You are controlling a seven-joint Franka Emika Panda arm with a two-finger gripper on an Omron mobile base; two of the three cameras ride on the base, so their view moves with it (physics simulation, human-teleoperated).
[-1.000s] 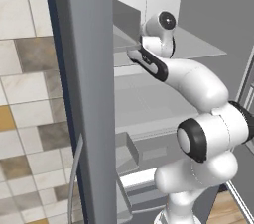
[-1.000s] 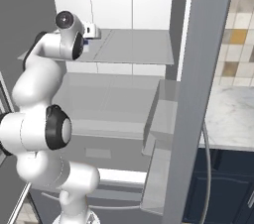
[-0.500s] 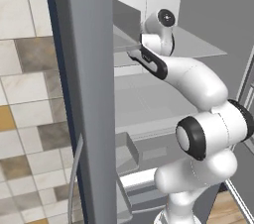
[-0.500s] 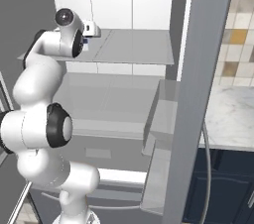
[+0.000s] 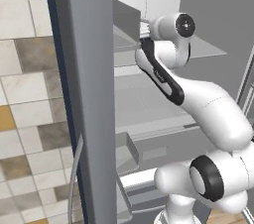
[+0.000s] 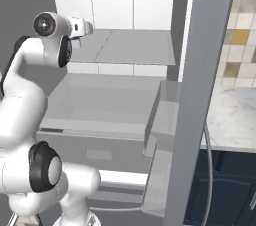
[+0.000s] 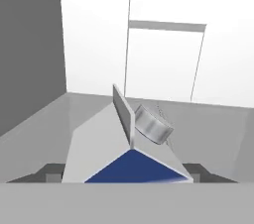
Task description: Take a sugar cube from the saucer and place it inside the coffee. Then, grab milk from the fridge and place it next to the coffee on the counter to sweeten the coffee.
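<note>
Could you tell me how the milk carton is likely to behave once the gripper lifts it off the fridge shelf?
The milk carton looks flat-sided, so it probably won't roll. Its smooth walls might slip somewhat between the fingers. The gabled, capped top suggests gripping the body rather than the ridge.

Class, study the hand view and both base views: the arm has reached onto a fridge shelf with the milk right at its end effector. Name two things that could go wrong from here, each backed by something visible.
1. The milk sits between the fingers, with only its slanted top in sight; if the hold is shallow, it may slip when lifted.
2. The open fridge door stands close beside the arm; swinging out toward the counter could clip it.
</note>
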